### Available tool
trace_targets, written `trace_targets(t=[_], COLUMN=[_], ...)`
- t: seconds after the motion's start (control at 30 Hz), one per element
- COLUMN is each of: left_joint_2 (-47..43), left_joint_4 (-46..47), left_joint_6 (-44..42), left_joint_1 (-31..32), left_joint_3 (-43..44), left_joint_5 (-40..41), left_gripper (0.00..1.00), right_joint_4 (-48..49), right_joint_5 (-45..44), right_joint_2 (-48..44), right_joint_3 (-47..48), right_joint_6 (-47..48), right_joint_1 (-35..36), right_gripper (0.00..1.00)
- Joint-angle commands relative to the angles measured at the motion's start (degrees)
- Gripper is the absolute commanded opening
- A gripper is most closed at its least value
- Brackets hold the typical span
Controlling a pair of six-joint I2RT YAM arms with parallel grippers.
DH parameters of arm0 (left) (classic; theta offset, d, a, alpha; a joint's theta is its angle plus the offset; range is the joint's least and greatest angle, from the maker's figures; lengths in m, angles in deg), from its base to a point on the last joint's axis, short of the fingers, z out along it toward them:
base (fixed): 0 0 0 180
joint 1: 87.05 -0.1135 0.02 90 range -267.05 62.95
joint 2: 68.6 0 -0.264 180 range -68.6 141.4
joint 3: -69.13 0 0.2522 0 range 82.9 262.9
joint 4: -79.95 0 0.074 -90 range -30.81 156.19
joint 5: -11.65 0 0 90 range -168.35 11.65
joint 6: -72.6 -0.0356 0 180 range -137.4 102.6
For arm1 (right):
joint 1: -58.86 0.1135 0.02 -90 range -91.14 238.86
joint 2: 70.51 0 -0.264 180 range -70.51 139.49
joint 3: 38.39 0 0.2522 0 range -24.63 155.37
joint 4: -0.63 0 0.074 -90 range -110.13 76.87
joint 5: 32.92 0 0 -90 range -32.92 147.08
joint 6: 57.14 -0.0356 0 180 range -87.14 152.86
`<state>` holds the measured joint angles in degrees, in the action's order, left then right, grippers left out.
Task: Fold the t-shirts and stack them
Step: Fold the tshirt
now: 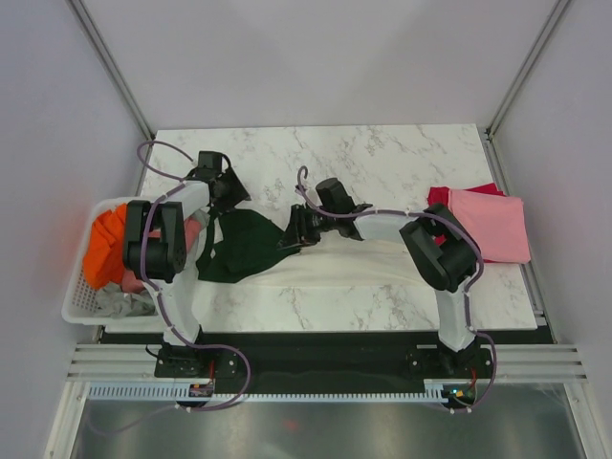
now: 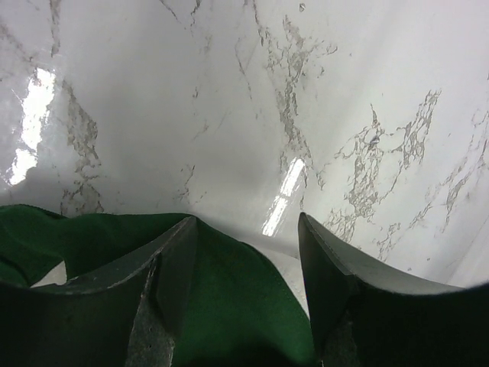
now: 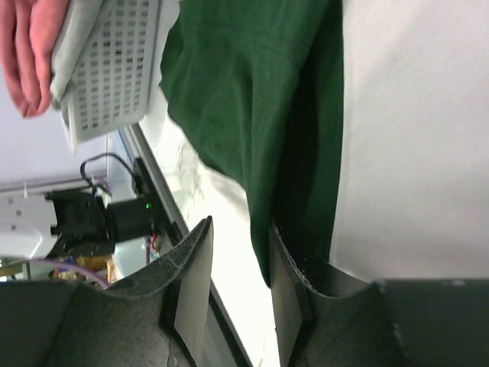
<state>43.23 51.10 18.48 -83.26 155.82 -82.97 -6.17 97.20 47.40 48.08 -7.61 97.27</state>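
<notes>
T-shirts: cream t-shirt [image 1: 363, 273] lies flat toward 6 o'clock on the tabletop [image 1: 382, 163]. It looks soft, light and limp, so it will likely sag; pinch hems or seams, not mid-panel. Its green sleeve [image 1: 244, 247] is bunched toward 9 o'clock. Right end effector [image 3: 239, 226] is narrowly open at the sleeve edge, nothing visibly pinched. Left end effector [image 2: 247, 222] is open, straddling the sleeve. Pink t-shirt [image 1: 492, 225] sits on a crimson t-shirt [image 1: 440, 196] at 3 o'clock.

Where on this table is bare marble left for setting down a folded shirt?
Two patches: the far band of the marble table along its back edge, and the near strip between the cream t-shirt and the front edge. Crowded: the middle under that shirt and its green sleeve, the right side with the pink t-shirt, the left by the basket.
</notes>
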Motion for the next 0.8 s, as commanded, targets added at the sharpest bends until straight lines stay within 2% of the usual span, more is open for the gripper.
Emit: trace_targets(t=[0.0, 0.27, 0.37, 0.43, 0.5, 0.57, 0.7, 0.77], left_joint_2=[1.20, 0.41, 0.05, -0.47, -0.74, -1.61, -4.77, -7.14], left_joint_4=[-3.10, -2.93, -2.93, -2.84, -2.58, -2.31, -0.21, -0.02], left_joint_6=[-2.22, -2.57, -2.57, -2.65, -2.66, -2.66, -2.31, -1.95], left_joint_1=[-0.98, -0.98, -0.98, -0.98, -0.98, -0.98, -0.98, -0.98], left_joint_3=[0.46, 0.29, 0.37, 0.29, -0.06, -0.68, -2.96, -4.10], left_joint_5=[2.60, 2.07, 2.25, 2.16, 1.73, 1.20, -0.65, -0.65], left_gripper=[0.63, 0.64, 0.63, 0.63, 0.63, 0.64, 0.64, 0.66], right_joint_4=[2.09, 2.62, 1.14, 0.34, -0.72, -2.21, -4.41, -5.37], right_joint_5=[4.44, 2.60, 0.93, -0.38, -1.36, -3.11, -6.45, -7.16], right_joint_2=[-5.40, -17.08, -19.90, -20.78, -21.58, -21.23, -17.63, -14.13], right_joint_3=[-4.22, -20.04, -21.55, -21.47, -20.24, -17.53, -10.94, -6.73], right_joint_6=[2.32, 5.13, 5.75, 6.45, 6.63, 7.07, 7.68, 7.16], right_joint_1=[0.52, 1.14, 1.14, 1.14, 1.14, 1.14, 1.14, 1.14], right_gripper=[0.41, 0.41, 0.42, 0.46, 0.56, 0.61, 0.70, 0.70])
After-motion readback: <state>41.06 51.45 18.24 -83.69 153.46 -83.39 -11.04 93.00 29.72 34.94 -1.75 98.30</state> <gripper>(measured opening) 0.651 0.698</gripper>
